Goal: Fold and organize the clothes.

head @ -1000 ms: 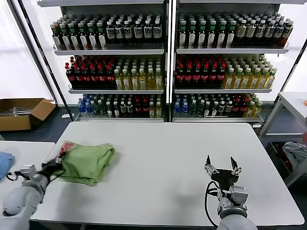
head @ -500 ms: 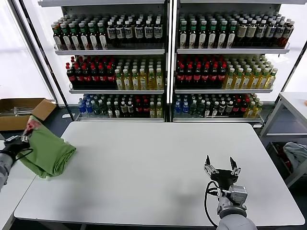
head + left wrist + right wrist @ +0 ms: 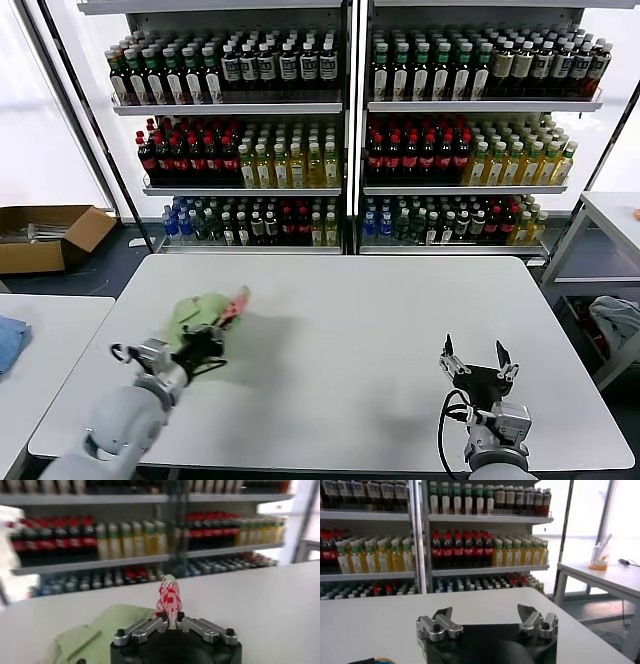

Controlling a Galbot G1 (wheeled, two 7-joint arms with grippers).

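The light green polo shirt (image 3: 196, 313) hangs bunched from my left gripper over the white table (image 3: 340, 340), left of centre. Its red-and-white printed part (image 3: 236, 298) sticks up at the right of the bundle. My left gripper (image 3: 207, 340) is shut on the shirt. In the left wrist view the jaws pinch the red-and-white fabric (image 3: 168, 597), and green cloth (image 3: 102, 630) shows at the lower left. My right gripper (image 3: 480, 371) is open and empty over the table's front right; the right wrist view shows its fingers (image 3: 442, 622) spread wide.
A blue cloth (image 3: 8, 340) lies on a side table at the far left. A cardboard box (image 3: 45, 235) sits on the floor at the left. Shelves of bottles (image 3: 350, 130) stand behind the table. A grey-white bundle (image 3: 615, 320) is at the right edge.
My left gripper carried the shirt off the table's left edge, then swung it back right; the shirt now hangs over the table left of centre. The right gripper barely shifted.
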